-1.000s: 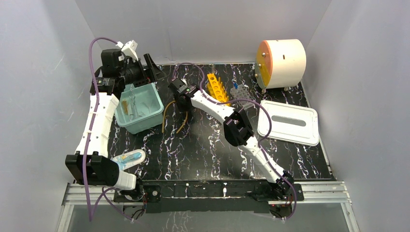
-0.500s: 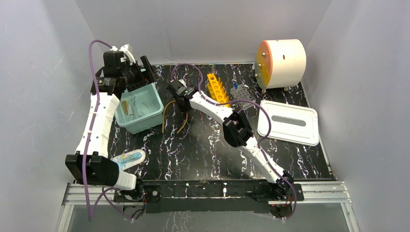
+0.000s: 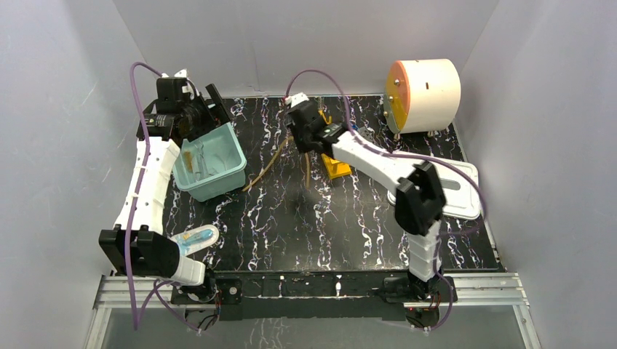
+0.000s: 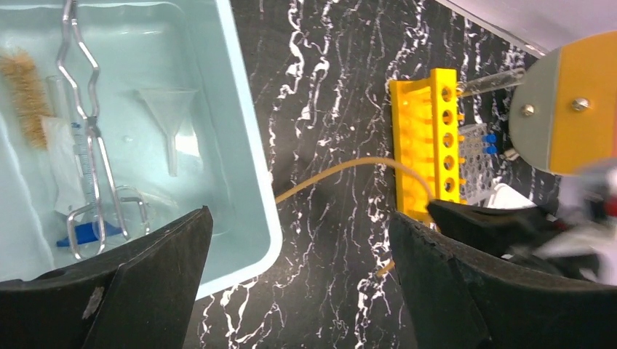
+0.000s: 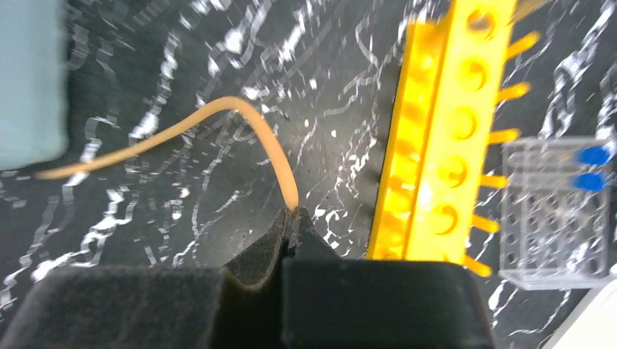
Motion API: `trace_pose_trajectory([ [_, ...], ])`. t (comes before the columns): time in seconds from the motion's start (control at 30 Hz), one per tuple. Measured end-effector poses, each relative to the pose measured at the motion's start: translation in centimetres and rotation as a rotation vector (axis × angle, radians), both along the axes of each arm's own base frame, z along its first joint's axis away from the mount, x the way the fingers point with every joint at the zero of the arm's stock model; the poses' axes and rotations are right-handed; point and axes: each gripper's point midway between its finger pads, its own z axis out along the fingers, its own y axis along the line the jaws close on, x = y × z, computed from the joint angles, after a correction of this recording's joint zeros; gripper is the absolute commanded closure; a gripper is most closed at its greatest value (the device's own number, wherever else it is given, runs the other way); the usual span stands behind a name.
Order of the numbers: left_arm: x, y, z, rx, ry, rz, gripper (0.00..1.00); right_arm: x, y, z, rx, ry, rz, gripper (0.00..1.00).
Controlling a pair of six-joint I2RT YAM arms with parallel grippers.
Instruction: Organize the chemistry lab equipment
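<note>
The black, white-veined tabletop (image 3: pixel 305 218) is glossy. The amber rubber tube (image 5: pixel 218 104) looks matt, the yellow rack with round holes (image 5: pixel 436 167) glossy plastic, the pale teal tub (image 4: pixel 251 149) smooth plastic, the wire tongs (image 4: pixel 90 127) bare metal.

Black desk (image 3: pixel 305 218) with white marble veining, pale teal bin (image 3: pixel 218 187) at its left rear, white drum (image 3: pixel 429 86) on its side at the right rear corner (orange round face turned left), flat white lid (image 3: pixel 462 200) near the right edge, metal rail (image 3: pixel 327 287) along the near edge, plain grey walls (image 3: pixel 305 43).
</note>
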Motion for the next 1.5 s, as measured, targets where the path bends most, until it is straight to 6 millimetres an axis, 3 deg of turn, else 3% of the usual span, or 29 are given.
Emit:
trace_pose_trajectory([
  [0.1, 0.0, -1.2, 0.3, -0.041, -0.012, -0.061, 0.13, -0.3, -0.4, 6.4, 0.118, -0.12, 0.055, 1.0],
  [0.23, 0.1, -4.6, 1.8, -0.113, -0.083, -0.262, 0.17, -2.0, -0.5, 12.4, 0.241, -0.241, 0.161, 1.0],
  [0.4, -1.4, -9.6, 3.5, -0.159, -0.175, -0.554, 0.17, -4.6, -0.4, 16.4, 0.341, -0.316, 0.308, 1.0],
  [0.53, -3.0, -12.3, 3.7, -0.176, -0.221, -0.732, 0.19, -5.7, -0.2, 19.1, 0.395, -0.373, 0.392, 1.0],
  [0.8, -5.0, -14.3, 2.5, -0.244, -0.262, -0.912, 0.26, -7.6, -0.1, 21.9, 0.468, -0.406, 0.49, 1.0],
  [1.0, -6.4, -14.9, 3.0, -0.279, -0.3, -0.983, 0.58, -8.9, -0.2, 23.2, 0.503, -0.415, 0.55, 1.0],
  [1.13, -7.4, -15.3, 4.2, -0.304, -0.337, -1.032, 0.7, -9.0, -0.1, 23.2, 0.507, -0.41, 0.565, 1.0],
  [1.23, -8.0, -15.4, 5.0, -0.319, -0.357, -1.06, 0.92, -8.9, -0.3, 23.2, 0.507, -0.41, 0.563, 1.0],
  [1.3, -8.4, -15.5, 5.3, -0.331, -0.366, -1.075, 1.0, -8.8, -0.3, 23.2, 0.507, -0.41, 0.562, 1.0],
  [1.5, -8.7, -15.8, 6.0, -0.354, -0.383, -1.098, 1.0, -8.8, -0.5, 23.3, 0.512, -0.41, 0.566, 1.0],
])
